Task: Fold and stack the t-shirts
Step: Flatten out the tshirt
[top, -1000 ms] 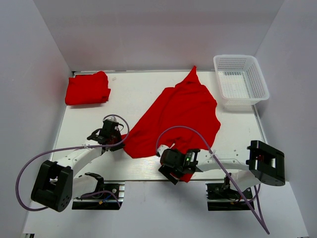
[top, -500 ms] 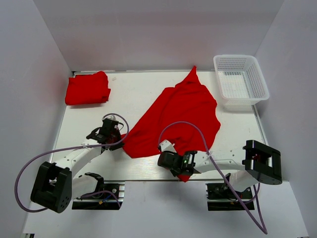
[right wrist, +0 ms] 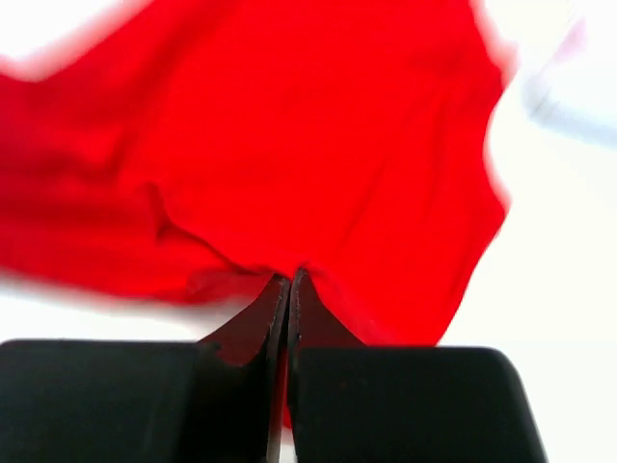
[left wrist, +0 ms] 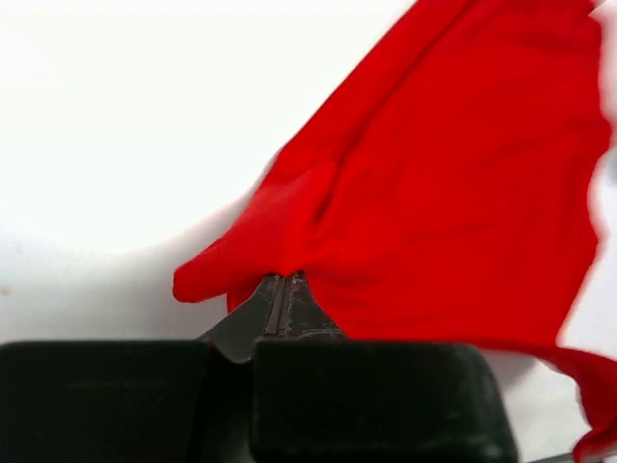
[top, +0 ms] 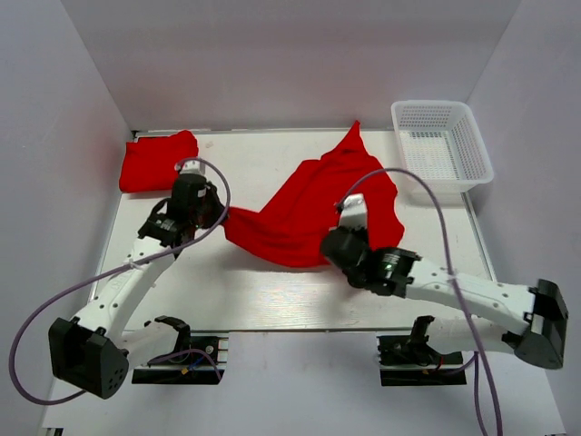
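spread t-shirt: rumpled on table, just left of basket | folded t-shirt: far left of basket, well apart from it | left gripper: jaws pinched together on spread t-shirt's edge farthest from basket | right gripper: jaws pinched together on its near hem, front-left of basket
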`<state>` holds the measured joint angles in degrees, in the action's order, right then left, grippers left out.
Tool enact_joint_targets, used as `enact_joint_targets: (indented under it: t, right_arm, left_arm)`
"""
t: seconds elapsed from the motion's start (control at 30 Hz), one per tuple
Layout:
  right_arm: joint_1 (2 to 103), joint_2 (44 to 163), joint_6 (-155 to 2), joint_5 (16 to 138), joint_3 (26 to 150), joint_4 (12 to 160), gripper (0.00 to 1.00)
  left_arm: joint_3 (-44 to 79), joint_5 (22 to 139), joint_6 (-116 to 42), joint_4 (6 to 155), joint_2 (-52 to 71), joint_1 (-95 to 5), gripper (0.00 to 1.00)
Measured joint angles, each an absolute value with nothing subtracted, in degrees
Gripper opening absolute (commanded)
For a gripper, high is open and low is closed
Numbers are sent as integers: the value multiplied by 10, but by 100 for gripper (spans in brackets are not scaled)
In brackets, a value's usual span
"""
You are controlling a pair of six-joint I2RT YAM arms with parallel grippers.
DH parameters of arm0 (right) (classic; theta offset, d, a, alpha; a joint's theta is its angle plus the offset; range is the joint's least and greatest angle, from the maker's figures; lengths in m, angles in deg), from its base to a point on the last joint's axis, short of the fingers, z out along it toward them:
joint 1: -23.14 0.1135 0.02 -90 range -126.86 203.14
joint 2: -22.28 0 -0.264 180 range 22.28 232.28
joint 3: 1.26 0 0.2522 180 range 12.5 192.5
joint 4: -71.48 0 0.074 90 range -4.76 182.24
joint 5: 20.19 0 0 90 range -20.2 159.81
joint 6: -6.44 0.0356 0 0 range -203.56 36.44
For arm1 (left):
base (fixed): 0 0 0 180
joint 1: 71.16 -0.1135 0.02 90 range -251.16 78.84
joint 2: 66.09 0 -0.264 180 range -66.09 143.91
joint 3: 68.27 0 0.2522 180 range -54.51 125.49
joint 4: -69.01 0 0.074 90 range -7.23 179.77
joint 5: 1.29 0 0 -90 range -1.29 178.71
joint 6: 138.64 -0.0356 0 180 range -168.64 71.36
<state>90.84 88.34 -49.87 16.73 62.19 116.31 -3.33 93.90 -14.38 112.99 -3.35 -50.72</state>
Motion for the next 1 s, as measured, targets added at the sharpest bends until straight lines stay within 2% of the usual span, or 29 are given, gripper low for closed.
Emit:
enact_joint_targets:
  t: [0.17,0.5,0.7,0.87,1.0]
  right_arm:
    - [831,824,-692,129,664,1011,0]
    - [739,847,-1065,113,894,802,0]
    - [733,869,-1196,129,1072,797,0]
    - [734,900,-1269,160,1222,830,0]
    - [734,896,-1288,207,1288,874,0]
  left_arm:
    - [84,959,-161,1141,-22,-507,0]
    - [344,1083,-207,1228,47,-507,0]
    - [452,1081,-277,1250,40,-507,0]
    - [499,1015,-320,1246,-1,-507,0]
    - [532,956,-335,1244,-45,-507,0]
